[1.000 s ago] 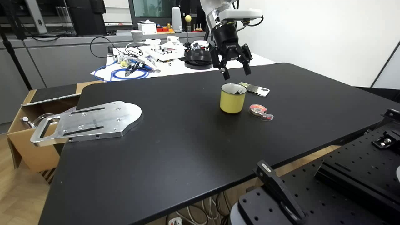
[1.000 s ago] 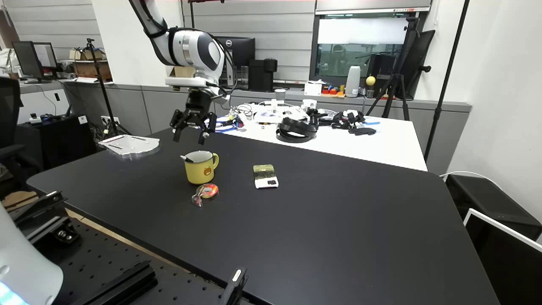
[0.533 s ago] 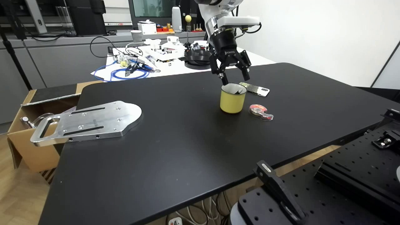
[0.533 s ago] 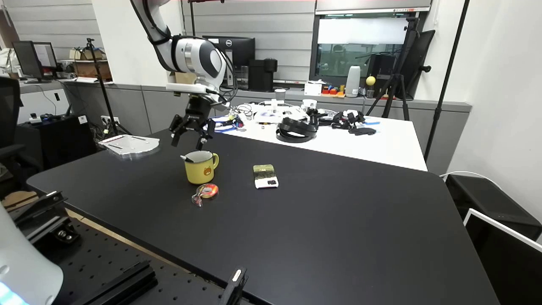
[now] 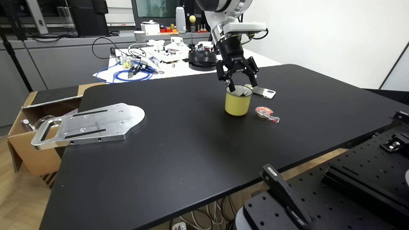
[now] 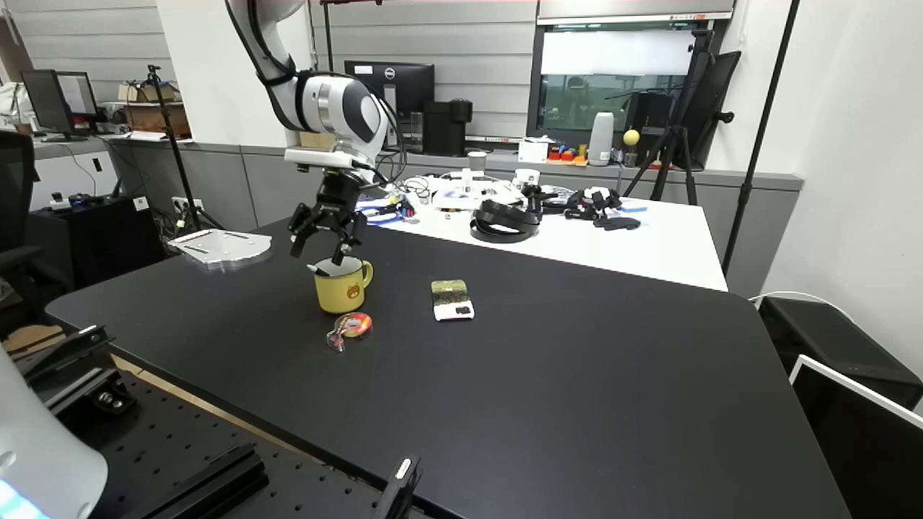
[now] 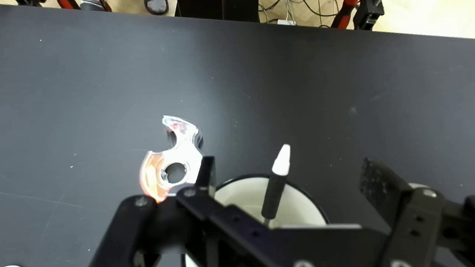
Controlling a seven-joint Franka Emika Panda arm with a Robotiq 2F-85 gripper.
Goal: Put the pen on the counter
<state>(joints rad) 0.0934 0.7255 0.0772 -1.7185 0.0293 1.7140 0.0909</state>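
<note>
The pen (image 7: 275,193), with a dark barrel and white tip, leans in the yellow cup (image 6: 337,292), tip up past the rim. Its white tip (image 6: 317,270) shows in an exterior view; the lower end is hidden in the wrist view. The cup (image 5: 237,106) stands upright on the matte black counter (image 5: 179,159). My gripper (image 5: 243,86) is open and empty just above the cup, pointing down. In the wrist view the pen stands between my spread fingers (image 7: 292,178), closer to the left one, with no contact visible.
A clear tape dispenser (image 5: 267,115) lies beside the cup; it also shows in the wrist view (image 7: 185,154). A phone-like item (image 6: 453,300) lies near the cup's handle side. A silver metal plate (image 5: 99,123) lies at the counter's edge. A cluttered white table (image 6: 649,238) stands behind.
My gripper has moved down toward the cup over the last second, its fingers staying open. The cup, pen, tape dispenser and phone-like item have not moved.
</note>
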